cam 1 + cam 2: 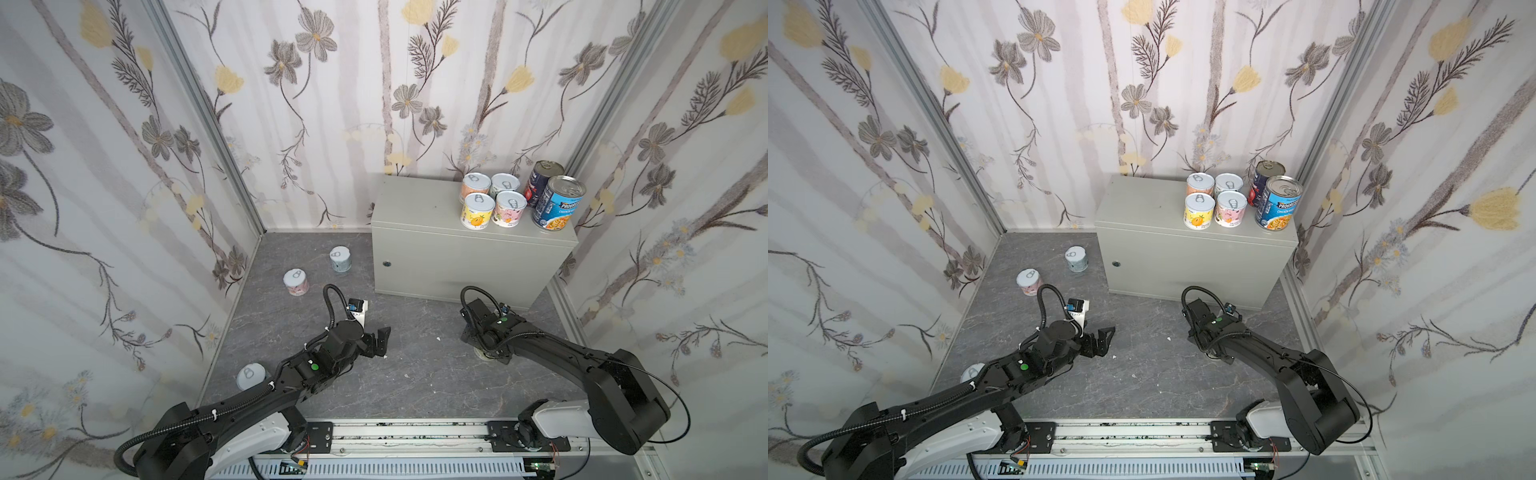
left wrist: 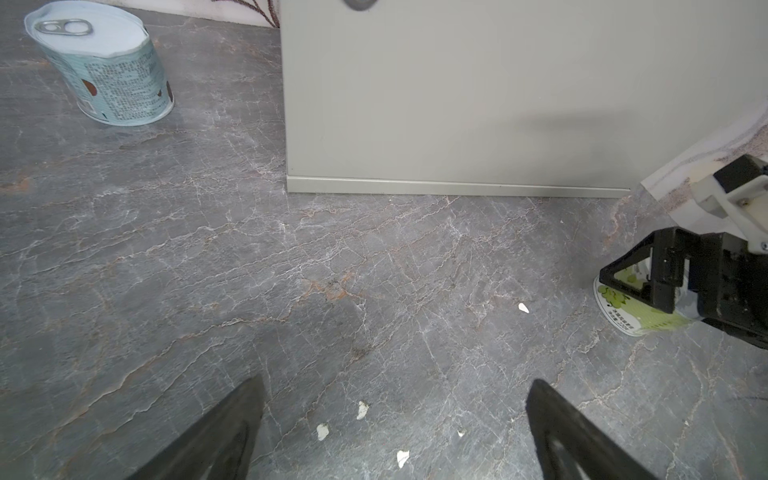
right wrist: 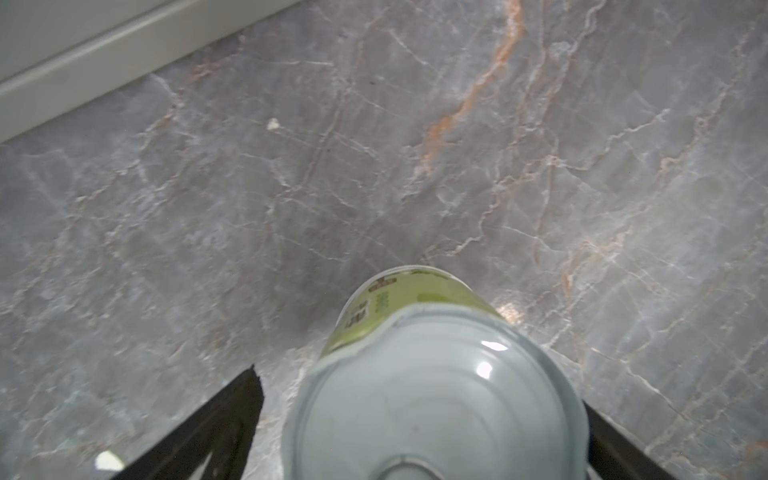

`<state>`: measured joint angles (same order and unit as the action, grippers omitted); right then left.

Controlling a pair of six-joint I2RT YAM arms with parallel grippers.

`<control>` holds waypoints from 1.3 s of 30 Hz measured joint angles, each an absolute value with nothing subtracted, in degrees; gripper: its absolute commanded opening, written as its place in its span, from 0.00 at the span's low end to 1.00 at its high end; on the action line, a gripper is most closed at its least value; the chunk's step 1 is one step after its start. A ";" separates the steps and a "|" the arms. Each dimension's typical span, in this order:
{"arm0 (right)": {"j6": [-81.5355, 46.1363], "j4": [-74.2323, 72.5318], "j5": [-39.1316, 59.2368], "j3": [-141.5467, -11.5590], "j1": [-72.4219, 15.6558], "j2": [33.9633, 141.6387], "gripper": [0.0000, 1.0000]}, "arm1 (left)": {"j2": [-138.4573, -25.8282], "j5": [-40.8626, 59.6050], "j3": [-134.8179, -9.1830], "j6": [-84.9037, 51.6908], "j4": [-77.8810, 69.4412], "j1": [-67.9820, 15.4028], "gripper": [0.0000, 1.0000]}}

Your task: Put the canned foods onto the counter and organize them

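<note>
**A:** Status on the canned foods?

**B:** Six are sitting on the counter (image 1: 415, 199), at its far right end. The yellow can (image 1: 477, 211), pink can (image 1: 509, 208), orange can (image 1: 475, 187) and a fourth short can (image 1: 504, 185) are forming a tight two-by-two block. The navy-and-red can (image 1: 542, 180) and blue soup can (image 1: 557, 203) are standing just right of it. All are upright.

**A:** What's remaining on the floor (image 1: 415, 374)?

**B:** Four. The floor pink can (image 1: 296, 282) and teal can (image 1: 340, 259) are standing far left. A third can (image 1: 250, 376) is sitting near left, half hidden by the left arm, and I can't tell its label colour. The green can (image 2: 623, 305) is near right, in front of the counter.

**A:** Claws?

**B:** The right gripper (image 3: 419, 386) is straddling the green can with jaws spread wide and a gap showing on one side — not clamping yet. The left gripper (image 2: 397, 380) is hovering mid-floor, spread open and carrying nothing.

**A:** Progress?

**B:** I'm judging it a bit past halfway — the green can looks like the next one going up. The counter's left part is offering plenty of room.
</note>
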<state>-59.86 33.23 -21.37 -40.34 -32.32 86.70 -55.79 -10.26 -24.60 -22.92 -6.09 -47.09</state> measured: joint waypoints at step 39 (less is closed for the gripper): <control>-41.60 14.94 -7.60 -28.88 -32.73 47.57 1.00 | -75.46 -5.98 -29.12 -13.13 -21.21 -59.07 1.00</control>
